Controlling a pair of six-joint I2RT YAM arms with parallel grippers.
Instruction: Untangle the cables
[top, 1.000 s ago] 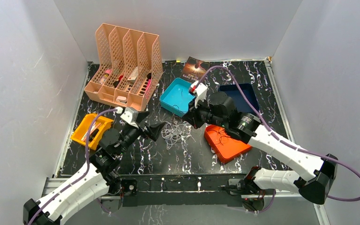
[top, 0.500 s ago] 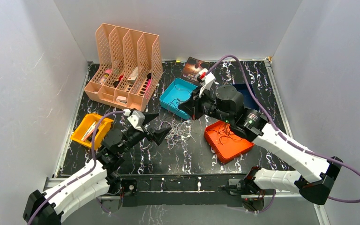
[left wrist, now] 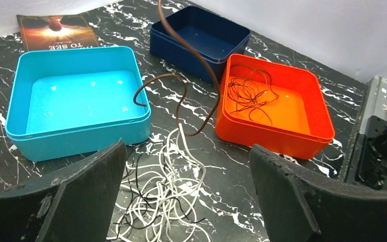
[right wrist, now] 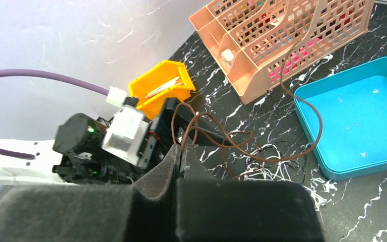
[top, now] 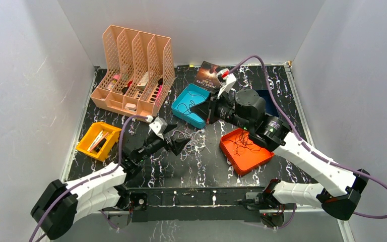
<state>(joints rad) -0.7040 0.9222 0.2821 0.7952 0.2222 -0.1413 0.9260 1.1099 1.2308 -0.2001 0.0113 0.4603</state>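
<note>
Right gripper (right wrist: 179, 148) pinched shut on brown cable (right wrist: 321, 128), thin strand looping over teal tray (left wrist: 80, 133) rim. Left gripper (left wrist: 187, 151) wide open, white-and-dark tangle (left wrist: 156, 201) lying between fingers on table (left wrist: 221, 206), just beside teal tray wall. Orange tray (left wrist: 267, 138) held dark coil (left wrist: 249, 91); navy tray (left wrist: 181, 50) behind.

Three square trays (left wrist: 75, 96) (left wrist: 201, 38) (left wrist: 267, 136), one yellow bin (top: 88, 144), one file rack (top: 136, 65), one booklet (top: 207, 74), two tools (left wrist: 189, 146) (right wrist: 180, 151)

Left arm (top: 95, 184) is stretching forward low, its left gripper (top: 178, 136) gaping wide just on the near side of the teal tray (top: 181, 99). Right arm (top: 307, 156) is arching in from the right, its right gripper (top: 194, 107) pinching a brown cable (left wrist: 190, 49) above that tray.
</note>
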